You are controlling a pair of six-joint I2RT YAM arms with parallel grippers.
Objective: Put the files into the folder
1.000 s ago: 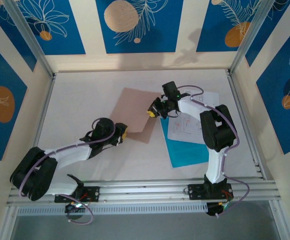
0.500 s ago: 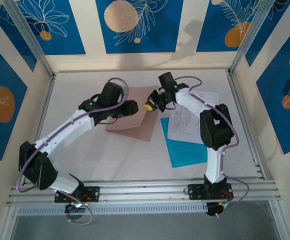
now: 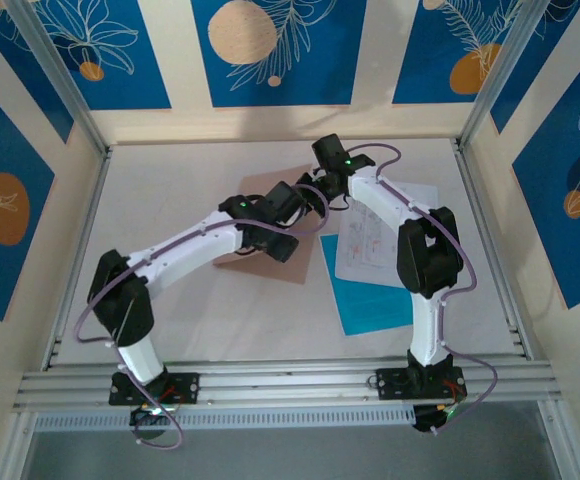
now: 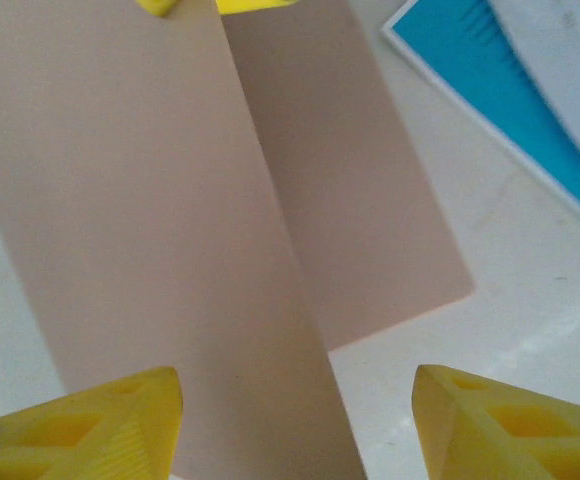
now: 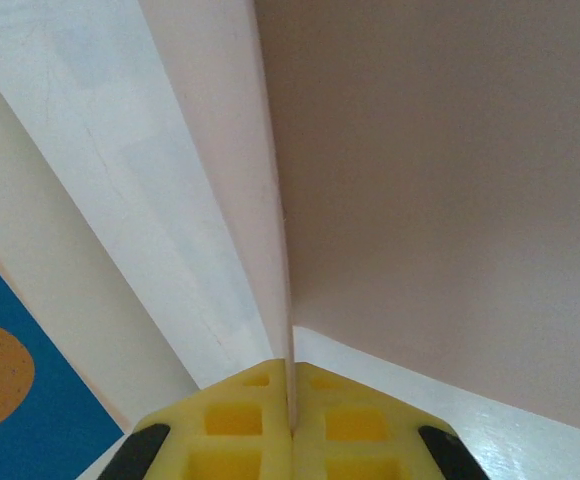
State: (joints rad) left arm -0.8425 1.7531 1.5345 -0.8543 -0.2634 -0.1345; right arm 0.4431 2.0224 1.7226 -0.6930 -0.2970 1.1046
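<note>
Judging by how thin its edge looks between the yellow fingers, the flat pinkish-tan card folder [image 3: 253, 187] is light, fairly stiff yet bendable, and smooth enough to slip. It lies in the middle of the desk [image 3: 170, 180] with its top leaf raised at the right-hand edge, where the right pincer [image 5: 290, 378] is clamped on it. The left pincer [image 4: 295, 410] hangs over the folder with jaws apart, holding nothing. Just right of the folder, thin white printed paper sheets [image 3: 370, 245] overlap a teal-blue sheet [image 3: 370, 300]. These look floppy and lie flat, so they are probably best pinched at a free edge or corner.
</note>
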